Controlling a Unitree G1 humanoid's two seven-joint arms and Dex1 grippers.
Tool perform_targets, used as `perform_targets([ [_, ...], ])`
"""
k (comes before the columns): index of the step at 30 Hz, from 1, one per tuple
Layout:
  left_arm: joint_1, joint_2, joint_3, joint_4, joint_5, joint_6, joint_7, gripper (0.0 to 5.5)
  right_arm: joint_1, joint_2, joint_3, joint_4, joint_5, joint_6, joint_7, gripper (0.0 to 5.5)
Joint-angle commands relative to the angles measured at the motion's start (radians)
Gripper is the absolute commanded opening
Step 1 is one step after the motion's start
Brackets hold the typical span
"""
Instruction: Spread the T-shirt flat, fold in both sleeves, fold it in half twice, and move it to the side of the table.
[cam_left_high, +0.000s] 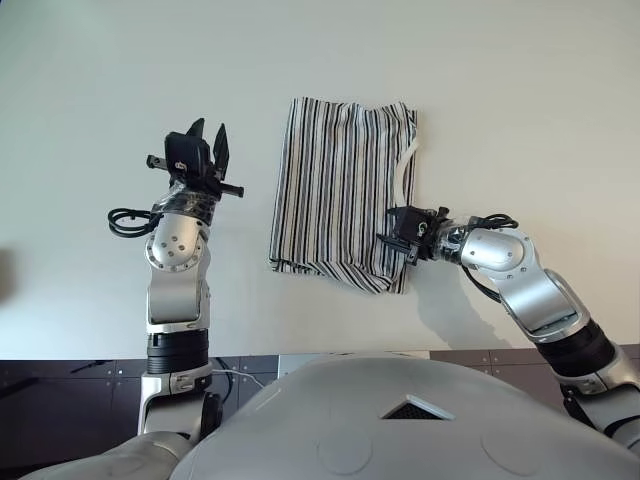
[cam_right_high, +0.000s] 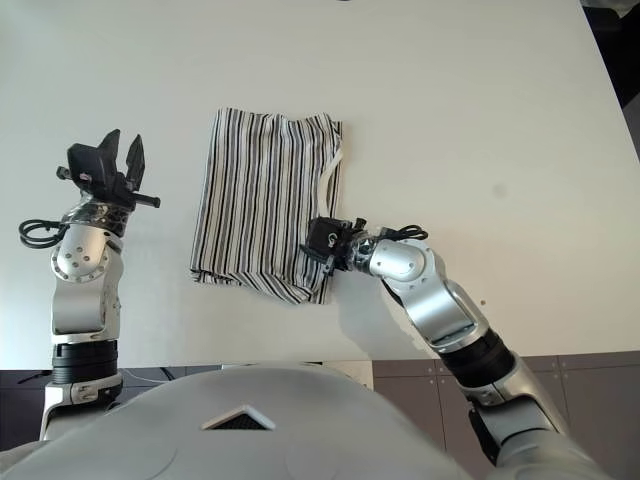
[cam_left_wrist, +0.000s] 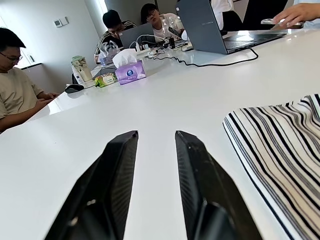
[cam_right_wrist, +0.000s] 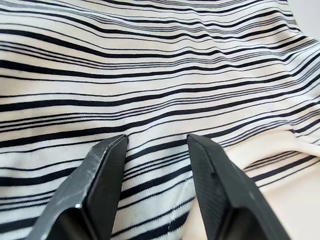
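Two hands, both spread: the right hand (cam_right_wrist: 157, 145) rests at the near right edge of the striped T-shirt (cam_left_high: 335, 190), likely to pinch it for folding; the left hand (cam_left_high: 210, 132) hangs clear.

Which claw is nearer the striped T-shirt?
Right. The right claw sits open at the T-shirt's right edge; the left claw is open, apart, off its left side.

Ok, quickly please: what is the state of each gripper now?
Left gripper: open, holding nothing, beside the shirt.
Right gripper: open, over the shirt near its right edge, nothing gripped.
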Motion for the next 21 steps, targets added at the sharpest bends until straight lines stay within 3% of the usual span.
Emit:
perform_targets([
  [1, 0.152, 0.117, -0.018, -0.084, 0.046, -0.049, -0.114, 1.37, 0.025, -0.049, -0.034, -0.012, -0.026, 0.030, 0.008, 2.16],
  [5, 0.230, 0.224, -0.046, -0.076, 0.116, -0.167, -0.200, 1.37, 0.037, -0.050, -0.085, -0.104, -0.030, 0.029, -0.015, 2.16],
  [9, 0.243, 0.324, -0.058, -0.059, 0.137, -0.289, -0.290, 1.37, 0.143, -0.096, -0.214, -0.311, 0.013, -0.026, -0.007, 2.16],
  [11, 0.303, 0.413, -0.072, -0.055, 0.181, -0.396, -0.351, 1.37, 0.214, -0.215, -0.274, -0.278, -0.078, -0.228, -0.023, 2.16],
  [14, 0.329, 0.517, -0.115, 0.013, 0.244, -0.529, -0.424, 1.85, 0.335, -0.424, -0.247, -0.067, -0.324, -0.633, -0.127, 2.23],
  [18, 0.268, 0.523, -0.183, 0.099, 0.336, -0.645, -0.401, 2.41, 0.344, -0.442, -0.207, 0.032, -0.397, -0.843, -0.150, 2.41],
  [21, 0.238, 0.521, -0.223, 0.134, 0.364, -0.677, -0.393, 2.43, 0.314, -0.411, -0.163, 0.072, -0.423, -0.951, -0.144, 2.60],
])
